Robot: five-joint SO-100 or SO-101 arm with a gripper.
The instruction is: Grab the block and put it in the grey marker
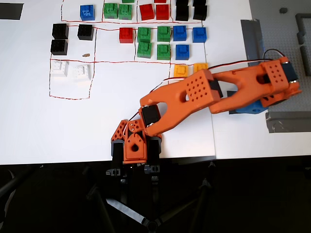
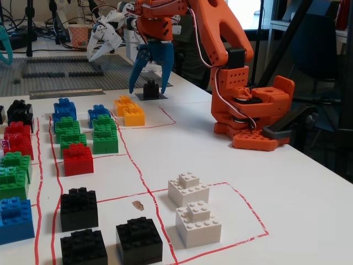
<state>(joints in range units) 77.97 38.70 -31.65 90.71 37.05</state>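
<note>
The block (image 2: pixel 150 88), a small black studded brick, sits on the grey marker (image 2: pixel 159 96), a flat grey square at the far side of the white table in the fixed view. My gripper (image 2: pixel 149 87) hangs straight over it, open. Its blue fingers (image 2: pixel 134 77) stand on either side of the block with gaps, not touching it. In the overhead view the gripper (image 1: pixel 135 153) is at the table's right edge, and its orange head hides the block and the marker.
Several black bricks (image 1: pixel 60 31) and white (image 1: pixel 59 67), red, green, blue and yellow (image 2: pixel 128 109) bricks lie in red-outlined zones. The arm base (image 2: pixel 251 118) stands to the right in the fixed view. Long grey tape strips (image 1: pixel 252 39) and a studded baseplate (image 1: pixel 291 34) lie right in the overhead view.
</note>
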